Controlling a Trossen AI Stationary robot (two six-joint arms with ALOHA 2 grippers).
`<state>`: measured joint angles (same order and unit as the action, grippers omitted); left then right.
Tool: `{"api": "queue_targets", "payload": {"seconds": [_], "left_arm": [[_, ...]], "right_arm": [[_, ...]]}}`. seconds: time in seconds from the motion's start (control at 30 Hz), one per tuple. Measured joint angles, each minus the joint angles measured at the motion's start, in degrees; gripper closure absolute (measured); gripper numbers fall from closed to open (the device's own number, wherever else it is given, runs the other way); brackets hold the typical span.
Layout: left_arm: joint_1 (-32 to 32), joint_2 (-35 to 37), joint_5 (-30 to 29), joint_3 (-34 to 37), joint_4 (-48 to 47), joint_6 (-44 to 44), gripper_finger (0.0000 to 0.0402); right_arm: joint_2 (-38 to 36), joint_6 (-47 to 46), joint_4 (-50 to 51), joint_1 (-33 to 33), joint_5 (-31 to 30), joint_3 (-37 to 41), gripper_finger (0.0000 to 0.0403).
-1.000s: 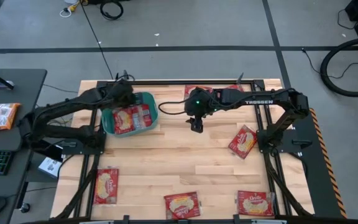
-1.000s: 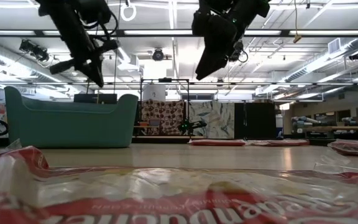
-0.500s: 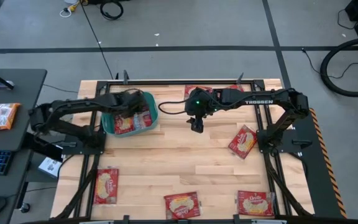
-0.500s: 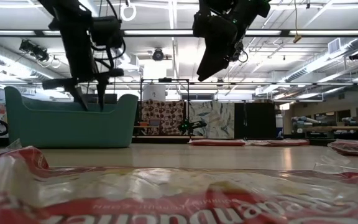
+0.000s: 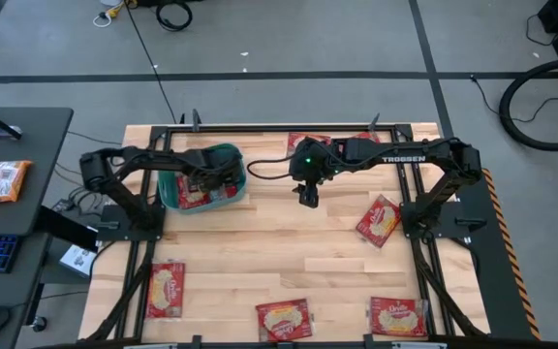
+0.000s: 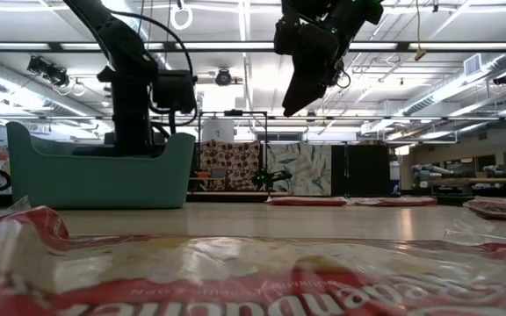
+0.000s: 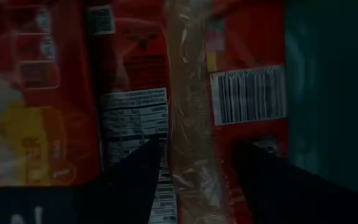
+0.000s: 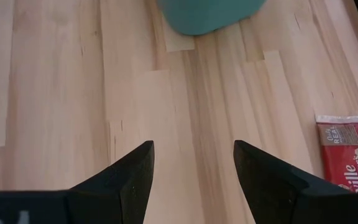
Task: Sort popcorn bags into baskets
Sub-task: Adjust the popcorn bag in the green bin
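- Flat red rectangular popcorn bags [image 5: 201, 186] w/ cream-yellow ovals: several lie inside the teal plastic rectangular tub [image 5: 232, 154] at the table's far-left; others lie loose on the pale wooden slatted table [image 5: 279, 242], i.e. one by the right frame [image 5: 378, 220], three along the near edge [image 5: 166, 289] [image 5: 284, 319] [image 5: 398, 316], two at the far edge behind the right arm
- Left gripper [image 7: 194, 168]: down inside the tub, fingers apart, tips just above the bags' printed backs (barcode, nutrition panel); nothing clamped betw. them, so judged empty
- Right gripper [image 8: 191, 171]: fingers apart, empty, held high over bare wood just right of the tub
- Key relation: nearest unobscured loose bag lies right & toward the near side of the right gripper, its long axis diagonal to the table edges; right arm is the nearer one, wrist turn probably needed to straddle the short side
- Hidden/unclear: left fingertips masked by the arm in the high view & by the tub wall in the low view; bag count in tub unclear; near-edge bags partly cut off; far-edge pair partly behind the right arm
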<state>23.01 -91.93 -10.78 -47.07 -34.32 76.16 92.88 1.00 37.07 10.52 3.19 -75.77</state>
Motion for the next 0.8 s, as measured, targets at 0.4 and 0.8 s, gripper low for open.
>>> {"api": "queue_targets", "payload": {"seconds": [0.4,0.8], "left_arm": [[-1.3,-4.4,-0.6,-0.3,-1.1,-8.1,0.0377],[2.0,16.5,-1.9,0.6,-6.8,-10.6,0.0399]], "right_arm": [[-2.3,1.8,-0.3,0.0,-9.6,0.0,0.0176],[-12.5,1.7,-1.0,1.4,-12.2,0.0,0.0176]]}}
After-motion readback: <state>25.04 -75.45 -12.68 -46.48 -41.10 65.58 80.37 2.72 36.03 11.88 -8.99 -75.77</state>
